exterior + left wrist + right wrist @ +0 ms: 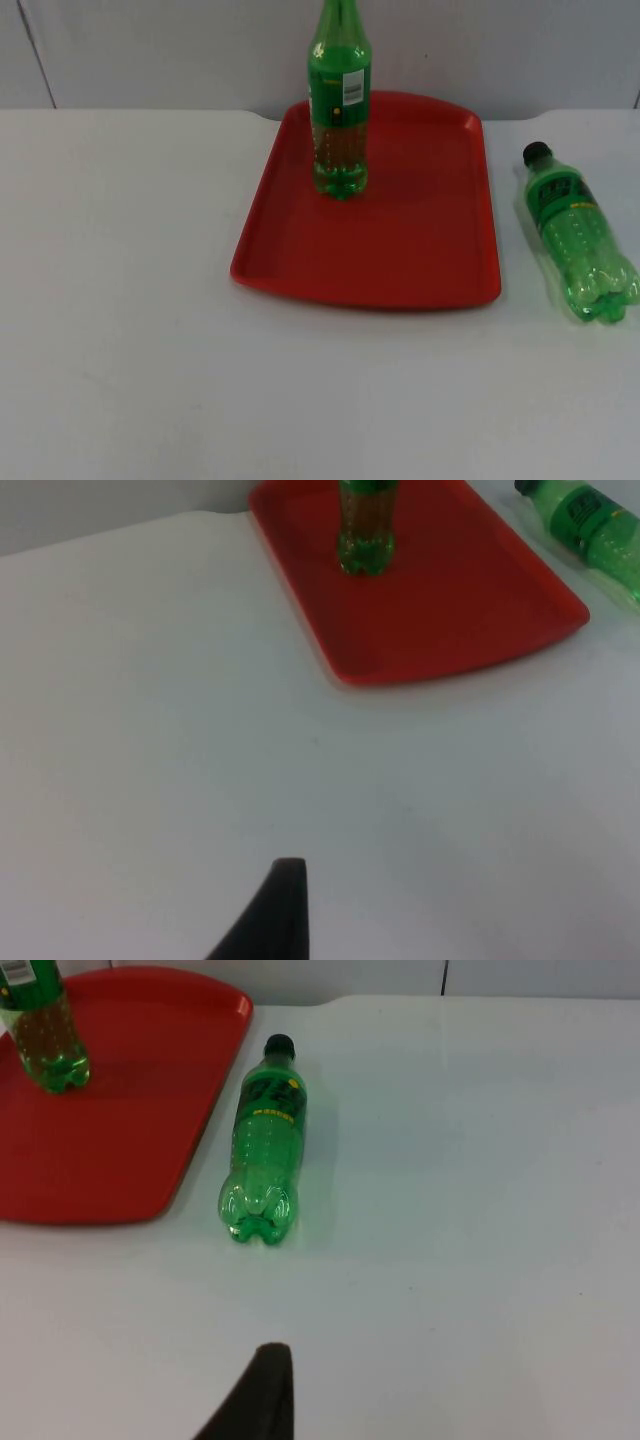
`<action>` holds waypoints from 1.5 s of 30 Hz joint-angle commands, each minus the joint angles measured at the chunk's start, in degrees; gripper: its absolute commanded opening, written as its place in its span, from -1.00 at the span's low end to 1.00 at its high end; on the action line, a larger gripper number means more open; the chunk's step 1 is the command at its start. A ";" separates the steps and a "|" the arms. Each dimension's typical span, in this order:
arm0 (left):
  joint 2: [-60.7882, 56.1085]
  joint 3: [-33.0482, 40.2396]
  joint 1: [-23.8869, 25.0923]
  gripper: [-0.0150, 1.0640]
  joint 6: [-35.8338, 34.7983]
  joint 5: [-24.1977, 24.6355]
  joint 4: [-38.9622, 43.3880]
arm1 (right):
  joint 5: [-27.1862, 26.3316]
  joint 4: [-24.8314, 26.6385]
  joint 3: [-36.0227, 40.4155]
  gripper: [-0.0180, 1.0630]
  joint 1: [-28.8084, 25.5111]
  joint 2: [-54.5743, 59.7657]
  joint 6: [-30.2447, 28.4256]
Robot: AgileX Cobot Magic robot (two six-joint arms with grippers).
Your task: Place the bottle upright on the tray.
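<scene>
A red tray (420, 250) lies at the back middle of the table. One green bottle (340, 110) stands upright on its far left part. A second green bottle (575, 225) with a black cap lies on its side on the table just right of the tray, cap toward the wall. My right gripper (262, 1395) hangs over bare table, well back from the base of the lying bottle (265, 1145). My left gripper (282, 910) waits over bare table, far from the tray (450, 620) and the standing bottle (365, 530). Neither gripper touches anything.
The grey partition wall (150, 50) runs along the table's far edge right behind the tray. White table top (120, 300) stretches left of the tray and in front of it.
</scene>
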 commanded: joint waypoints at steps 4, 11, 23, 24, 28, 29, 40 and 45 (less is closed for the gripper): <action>-0.21 0.29 -0.17 0.97 -0.22 -0.09 0.07 | -0.57 1.81 -0.21 0.98 -0.33 -0.23 -0.49; -0.21 0.29 -0.17 0.97 -0.22 -0.09 0.07 | -0.69 1.81 -5.75 0.98 -0.33 4.18 -0.49; -0.21 0.29 -0.17 0.97 -0.22 -0.09 0.07 | -0.16 1.94 -15.06 0.98 -0.33 24.32 -0.60; -0.21 0.29 -0.17 0.97 -0.22 -0.09 0.07 | -0.16 1.94 -16.19 0.98 -0.33 26.67 -0.60; -0.21 0.29 -0.17 0.97 -0.22 -0.09 0.07 | -0.16 1.94 -19.88 0.98 -0.33 33.72 -0.60; -0.21 0.29 -0.17 0.97 -0.22 -0.09 0.07 | -0.16 1.94 -21.94 0.98 -0.33 37.57 -0.60; -0.21 0.29 -0.17 0.97 -0.22 -0.09 0.07 | 1.47 1.94 -33.33 0.98 -0.33 57.53 -0.71; -0.21 0.29 -0.17 0.97 -0.22 -0.09 0.07 | 1.47 1.94 -37.30 0.98 -0.33 64.48 -2.63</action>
